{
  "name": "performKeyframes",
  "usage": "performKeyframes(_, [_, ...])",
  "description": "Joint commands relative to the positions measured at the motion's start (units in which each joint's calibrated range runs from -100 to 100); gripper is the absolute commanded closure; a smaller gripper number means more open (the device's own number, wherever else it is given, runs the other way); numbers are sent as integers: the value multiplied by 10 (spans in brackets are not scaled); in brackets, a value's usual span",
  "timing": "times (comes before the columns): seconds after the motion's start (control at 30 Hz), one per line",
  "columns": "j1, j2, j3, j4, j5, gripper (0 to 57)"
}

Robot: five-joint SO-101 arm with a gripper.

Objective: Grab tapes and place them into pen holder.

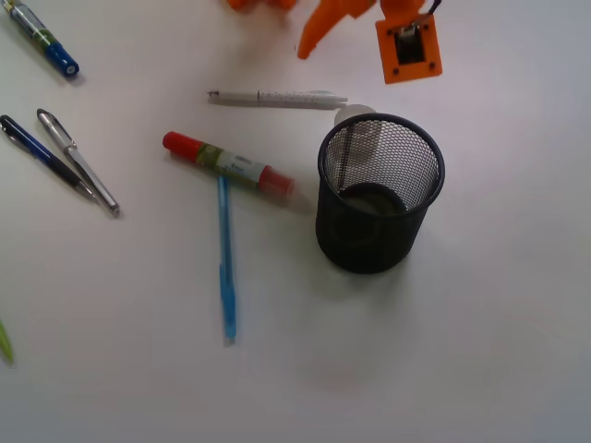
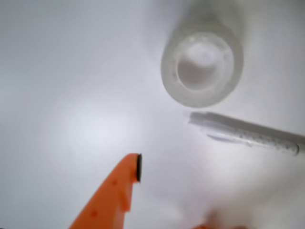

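The pen holder (image 1: 380, 194) is a black mesh cup standing mid-table. A dark tape ring (image 1: 373, 199) lies at its bottom. A whitish translucent tape (image 1: 354, 113) (image 2: 202, 67) lies flat on the table just behind the holder's far rim. My orange gripper (image 1: 342, 37) (image 2: 178, 198) hovers above and behind that tape, apart from it. It is open, with nothing between its jaws. In the wrist view one finger (image 2: 119, 191) with a black pad shows clearly, while the other is a blur at the bottom edge.
A white pen (image 1: 277, 98) (image 2: 248, 133) lies right beside the whitish tape. A red-capped glue stick (image 1: 229, 165) and a blue pen (image 1: 225, 258) lie left of the holder. More pens (image 1: 69, 159) (image 1: 42, 39) lie at the far left.
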Motion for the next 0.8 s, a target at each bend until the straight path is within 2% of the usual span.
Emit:
performKeyframes(0.0, [-13,-26,48,-88,-3,166])
performKeyframes(0.13, [-10,-26,77,-90,-3,166])
performKeyframes(0.43, [-97,27,64,-201,-39,165])
performKeyframes(0.77, [-81,136,-80,-62,-29,166])
